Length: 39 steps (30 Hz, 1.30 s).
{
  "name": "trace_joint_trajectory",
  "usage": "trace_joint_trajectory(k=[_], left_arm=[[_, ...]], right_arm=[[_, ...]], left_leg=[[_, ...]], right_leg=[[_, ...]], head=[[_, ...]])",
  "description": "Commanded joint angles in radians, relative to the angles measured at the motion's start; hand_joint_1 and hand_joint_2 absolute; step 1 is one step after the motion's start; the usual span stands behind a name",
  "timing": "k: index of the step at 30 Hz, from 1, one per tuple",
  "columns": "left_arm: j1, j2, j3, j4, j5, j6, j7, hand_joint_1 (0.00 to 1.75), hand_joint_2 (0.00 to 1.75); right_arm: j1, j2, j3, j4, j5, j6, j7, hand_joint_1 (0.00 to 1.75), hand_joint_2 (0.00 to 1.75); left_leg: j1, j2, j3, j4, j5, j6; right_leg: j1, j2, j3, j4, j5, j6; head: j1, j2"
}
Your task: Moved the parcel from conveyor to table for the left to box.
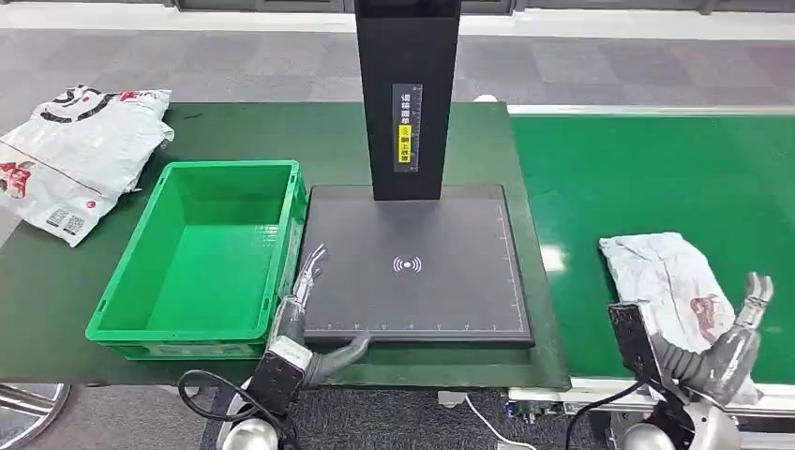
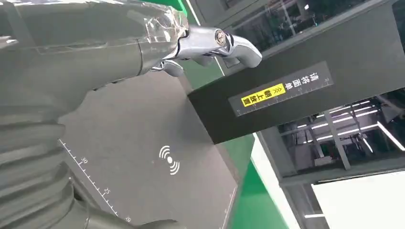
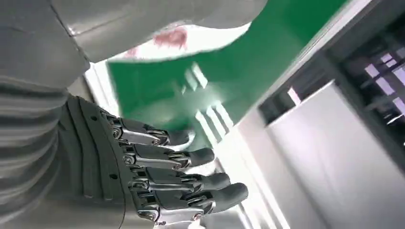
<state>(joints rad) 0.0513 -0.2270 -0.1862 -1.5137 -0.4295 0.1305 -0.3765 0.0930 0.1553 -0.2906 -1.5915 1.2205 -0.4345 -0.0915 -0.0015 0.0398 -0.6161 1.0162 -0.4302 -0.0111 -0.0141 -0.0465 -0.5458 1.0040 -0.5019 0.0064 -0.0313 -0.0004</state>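
Note:
A crumpled white parcel (image 1: 667, 279) with red print lies on the green conveyor belt (image 1: 656, 178) at the right, and its edge (image 3: 191, 40) appears in the right wrist view. My right hand (image 1: 736, 342) hovers just beside the parcel's near right corner, fingers (image 3: 200, 179) apart and holding nothing. My left hand (image 1: 298, 309) is at the near left edge of the dark scanner pad (image 1: 412, 267), between the pad and the green crate (image 1: 211, 253), fingers (image 2: 224, 43) extended and empty.
A black scanner post (image 1: 408, 94) rises behind the pad. Another white parcel (image 1: 80, 155) lies on the dark green table (image 1: 253, 131) at the far left. The crate has nothing in it. The table's front edge is close to both arms.

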Motion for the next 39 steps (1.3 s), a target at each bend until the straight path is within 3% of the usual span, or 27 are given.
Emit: trace_joint_trajectory(k=[1,6,13,21,25,30,39], left_arm=[[-0.007,-0.004,0.035,0.02,0.003,0.003,0.005,0.0,1.75],[-0.013,0.001,0.031,0.021,0.003,0.006,0.005,0.0,1.75],[0.009,0.012,0.012,0.01,0.005,0.011,0.007,0.0,1.75],[0.013,0.019,-0.01,0.011,0.014,0.018,0.008,0.0,1.75],[0.014,0.02,-0.012,0.008,0.015,0.021,0.009,0.0,1.75],[0.008,0.022,-0.017,0.01,0.015,0.027,0.012,0.0,1.75],[0.003,0.022,-0.016,0.014,0.015,0.028,0.014,0.0,1.75]], right_arm=[[-0.057,0.009,-0.101,0.09,0.129,-0.033,0.07,0.0,1.75],[-0.086,-0.008,-0.151,0.135,0.207,-0.023,0.119,0.0,1.75],[-0.154,-0.088,-0.264,0.385,0.307,-0.048,0.204,0.0,1.75],[-0.243,-0.161,-0.345,0.7,0.285,-0.096,0.195,0.0,1.75],[-0.268,-0.172,-0.354,0.77,0.289,-0.091,0.205,0.0,1.75],[-0.331,-0.206,-0.364,1.016,0.276,-0.144,0.18,0.0,1.75],[-0.345,-0.192,-0.351,1.046,0.279,-0.141,0.17,0.0,1.75]], left_leg=[[0.001,-0.002,0.002,-0.002,0.001,0.0],[0.002,-0.003,0.002,-0.002,0.001,0.0],[0.002,-0.003,0.003,-0.002,0.0,0.0],[0.002,-0.004,0.004,-0.004,0.001,0.0],[0.001,-0.004,0.004,-0.003,0.001,0.0],[0.001,-0.002,0.003,-0.001,0.0,0.0],[0.001,-0.002,0.003,-0.002,0.0,0.0]], right_leg=[[0.001,0.004,0.002,-0.003,0.001,-0.001],[0.001,0.004,0.003,-0.003,0.001,-0.001],[0.002,0.003,0.005,-0.005,0.002,0.0],[0.001,0.005,0.005,-0.006,0.003,0.0],[0.001,0.005,0.004,-0.005,0.002,0.0],[0.001,0.004,0.003,-0.003,0.002,0.0],[0.001,0.005,0.003,-0.003,0.002,0.0]], head=[[0.0,0.0],[0.0,0.0],[0.0,0.0],[0.0,0.0],[0.0,0.0],[0.0,0.0],[0.0,0.0]])
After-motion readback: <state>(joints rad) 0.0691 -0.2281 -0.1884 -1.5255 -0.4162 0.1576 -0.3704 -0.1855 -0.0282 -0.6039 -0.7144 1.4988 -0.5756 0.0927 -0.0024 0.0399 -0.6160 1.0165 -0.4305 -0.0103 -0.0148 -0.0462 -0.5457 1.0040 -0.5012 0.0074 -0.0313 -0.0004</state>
